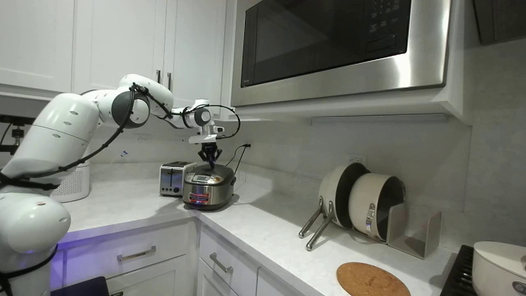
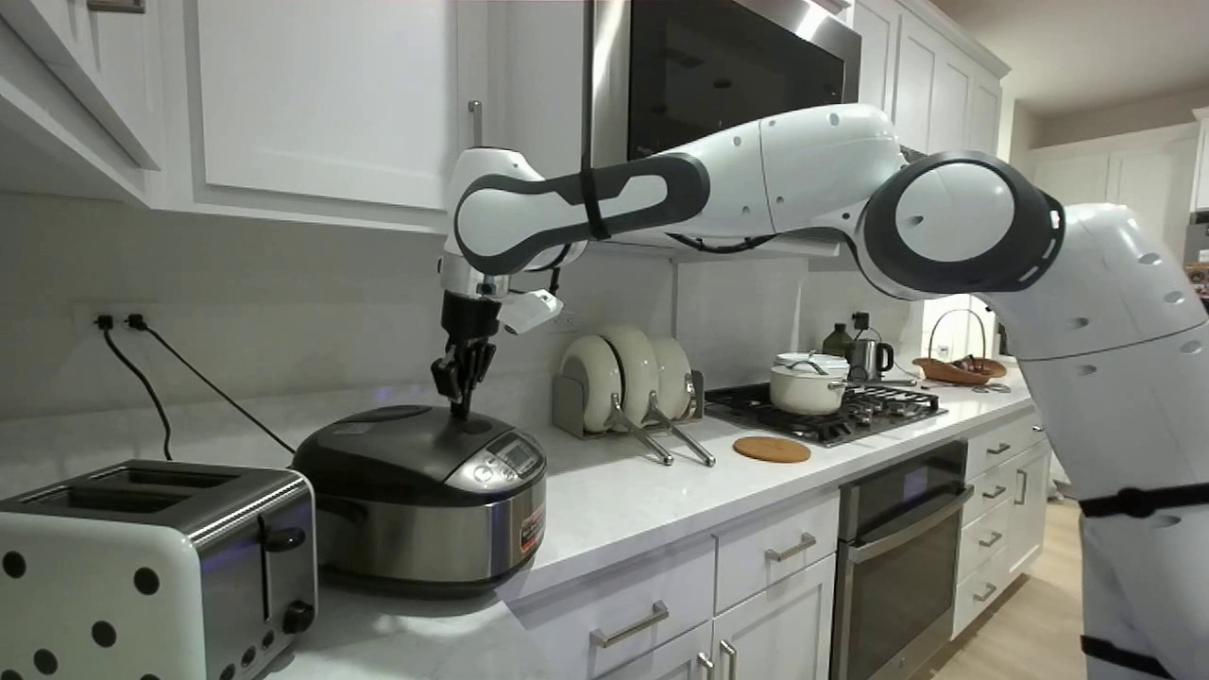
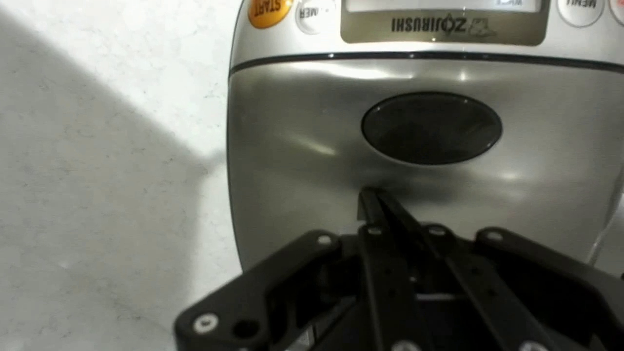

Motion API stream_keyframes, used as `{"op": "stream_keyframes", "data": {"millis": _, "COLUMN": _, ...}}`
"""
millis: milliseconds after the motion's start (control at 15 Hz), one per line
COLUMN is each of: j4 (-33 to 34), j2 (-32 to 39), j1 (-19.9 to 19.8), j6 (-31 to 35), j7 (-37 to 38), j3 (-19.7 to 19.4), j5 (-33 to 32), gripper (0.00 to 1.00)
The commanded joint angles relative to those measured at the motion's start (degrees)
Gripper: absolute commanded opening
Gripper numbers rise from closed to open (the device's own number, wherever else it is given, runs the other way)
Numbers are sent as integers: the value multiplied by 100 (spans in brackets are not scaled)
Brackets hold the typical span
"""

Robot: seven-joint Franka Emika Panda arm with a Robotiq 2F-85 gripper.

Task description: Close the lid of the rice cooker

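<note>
The silver and black rice cooker (image 1: 205, 199) stands in the counter corner; it also shows in an exterior view (image 2: 425, 538). Its lid (image 2: 378, 444) lies down on the body, with no gap visible. In the wrist view the lid (image 3: 292, 185) fills the middle, with a dark oval button (image 3: 432, 128) and the control panel beyond it. My gripper (image 1: 212, 165) points straight down over the lid; it also shows in an exterior view (image 2: 460, 414). In the wrist view the gripper (image 3: 374, 190) is shut and empty. Its fingertips are at or just above the lid; contact is hard to tell.
A toaster (image 1: 171, 181) stands right beside the cooker. Black power cords (image 2: 208, 401) run to the wall behind. Pans (image 1: 372, 205) stand in a rack, near a cork mat (image 1: 372, 279) and a pot (image 2: 806, 389) on the stove. A microwave (image 1: 328, 45) hangs above the counter.
</note>
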Motion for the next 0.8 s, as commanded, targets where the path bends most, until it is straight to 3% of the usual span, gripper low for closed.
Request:
{"op": "stream_keyframes", "data": {"millis": 0, "j4": -673, "j2": -432, "j1": -40, "j6": -502, "j7": -318, "j3": 193, "j5": 447, "gripper": 39}}
{"op": "stream_keyframes", "data": {"millis": 133, "j4": -440, "j2": -577, "j1": 19, "j6": -761, "j7": -681, "j3": 285, "j5": 563, "gripper": 55}}
{"op": "stream_keyframes", "data": {"millis": 200, "j4": -265, "j2": -633, "j1": -148, "j6": -978, "j7": -790, "j3": 620, "j5": 501, "gripper": 64}}
{"op": "stream_keyframes", "data": {"millis": 400, "j4": 166, "j2": -837, "j1": -112, "j6": -1400, "j7": -1082, "j3": 957, "j5": 468, "gripper": 86}}
{"op": "stream_keyframes", "data": {"millis": 533, "j4": 416, "j2": -1035, "j1": 5, "j6": -1634, "j7": -1271, "j3": 999, "j5": 484, "gripper": 99}}
{"op": "stream_keyframes", "data": {"millis": 733, "j4": 658, "j2": -1341, "j1": 2, "j6": -2008, "j7": -1473, "j3": 1069, "j5": 440, "gripper": 100}}
